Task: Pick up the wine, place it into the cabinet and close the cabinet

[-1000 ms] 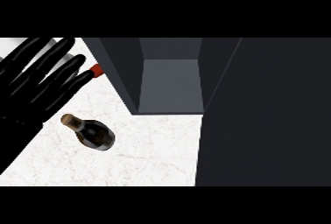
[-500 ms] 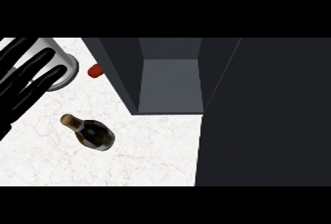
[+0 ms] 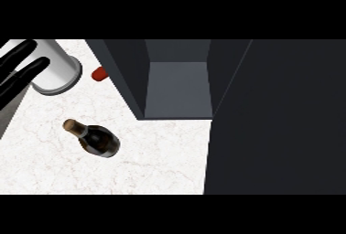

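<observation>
Resting untouched on the worktop, the wine sits near the open cabinet, not in it. The left hand, at the upper left, has straight fingers and holds nothing. Grasping, placing and closing all seem left to do.

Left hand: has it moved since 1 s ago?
Yes. The left hand has drawn back up and left, away from the wine bottle; a second ago its fingers spread down almost to the cork. The bottle and cabinet sit unchanged.
</observation>
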You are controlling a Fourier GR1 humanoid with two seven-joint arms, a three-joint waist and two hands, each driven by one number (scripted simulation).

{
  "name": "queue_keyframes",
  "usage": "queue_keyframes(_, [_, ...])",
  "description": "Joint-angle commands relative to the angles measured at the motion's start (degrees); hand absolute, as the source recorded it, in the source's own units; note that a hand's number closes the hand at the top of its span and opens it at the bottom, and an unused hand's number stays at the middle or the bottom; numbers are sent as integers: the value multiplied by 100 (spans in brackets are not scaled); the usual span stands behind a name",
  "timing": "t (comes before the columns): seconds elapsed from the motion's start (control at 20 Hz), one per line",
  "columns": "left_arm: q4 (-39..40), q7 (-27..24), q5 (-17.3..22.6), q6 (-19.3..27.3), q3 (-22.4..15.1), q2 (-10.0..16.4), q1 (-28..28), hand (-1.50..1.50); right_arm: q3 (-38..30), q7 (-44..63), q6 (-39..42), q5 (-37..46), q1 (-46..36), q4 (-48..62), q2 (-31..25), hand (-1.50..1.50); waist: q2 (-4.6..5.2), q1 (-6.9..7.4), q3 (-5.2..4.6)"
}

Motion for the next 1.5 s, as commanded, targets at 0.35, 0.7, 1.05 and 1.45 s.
queue_keyframes(0.35, [731, -434, -32, -692, 466, 300, 200, -150, -149, 477, -19, -199, 400, -1306, -308, -150, 3, -48, 6])
queue_keyframes(0.7, [1377, -673, 362, -1468, 1181, 639, 537, -150, -133, 554, -116, -129, 233, -1212, -275, -150, 2, -7, 2])
queue_keyframes(1.05, [2107, -1247, 268, -2189, 1252, 580, 799, -150, 85, 1004, -394, -4, -360, -1239, -154, -150, 13, 6, -5])
queue_keyframes(1.45, [2905, -1925, -151, -2852, 1073, 304, 1273, -150, -154, 1177, -362, -216, -362, -1454, -345, -150, 12, -42, -4])
